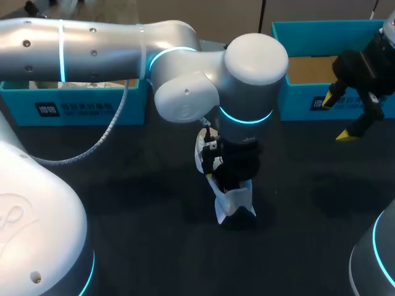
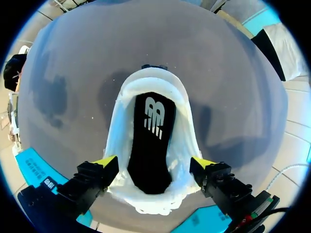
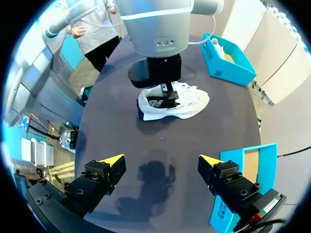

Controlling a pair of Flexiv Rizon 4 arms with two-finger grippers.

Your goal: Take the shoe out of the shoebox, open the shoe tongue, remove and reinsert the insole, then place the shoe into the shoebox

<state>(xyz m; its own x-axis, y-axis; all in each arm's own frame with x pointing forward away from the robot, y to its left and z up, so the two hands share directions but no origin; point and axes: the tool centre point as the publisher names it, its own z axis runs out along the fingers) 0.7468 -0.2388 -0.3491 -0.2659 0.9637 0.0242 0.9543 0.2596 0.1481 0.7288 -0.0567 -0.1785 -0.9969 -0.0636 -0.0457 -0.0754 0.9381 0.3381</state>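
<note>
My left arm (image 1: 250, 80) reaches in across the dark table (image 1: 123, 203) to the middle, its black wrist end pointing straight down onto a white shoe (image 1: 233, 202) – the fingers are hidden. At the far right, the right gripper (image 1: 339, 117) hangs with its yellow tips apart, in front of a blue shoebox (image 1: 302, 105). A second blue box (image 1: 80, 106) sits behind the left arm.

White logo (image 2: 154, 118) on black insole (image 2: 148, 167), illegible white print (image 1: 47, 110) on blue shoebox (image 1: 92, 108) wall

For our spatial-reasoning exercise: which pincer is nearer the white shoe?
Left. The left pincer closes on the shoe from both sides; the right pincer hangs apart, by the shoebox.
</note>
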